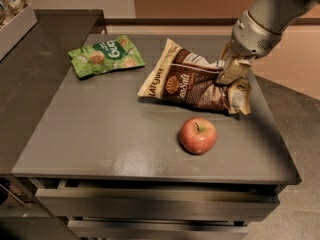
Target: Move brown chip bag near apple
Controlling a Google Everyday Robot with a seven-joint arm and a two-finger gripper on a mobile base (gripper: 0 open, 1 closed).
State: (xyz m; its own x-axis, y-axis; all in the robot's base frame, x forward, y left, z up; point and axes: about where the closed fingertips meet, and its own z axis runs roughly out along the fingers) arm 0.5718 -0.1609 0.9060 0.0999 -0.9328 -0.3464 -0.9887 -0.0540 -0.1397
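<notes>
The brown chip bag [192,83] lies on the grey table top [100,134], right of centre, its cream edge and shell logo facing up. My gripper [231,74] comes in from the upper right and is opening at the bag's right end, which is bunched and crumpled under it. The red apple [198,135] stands in front of the bag, a short gap below its lower edge and a little left of the gripper.
A green snack bag [106,56] lies flat at the back left of the table. A dark counter [30,74] adjoins on the left, with a pale tray [15,26] at its far corner. Drawer fronts [155,204] run below the table's front edge.
</notes>
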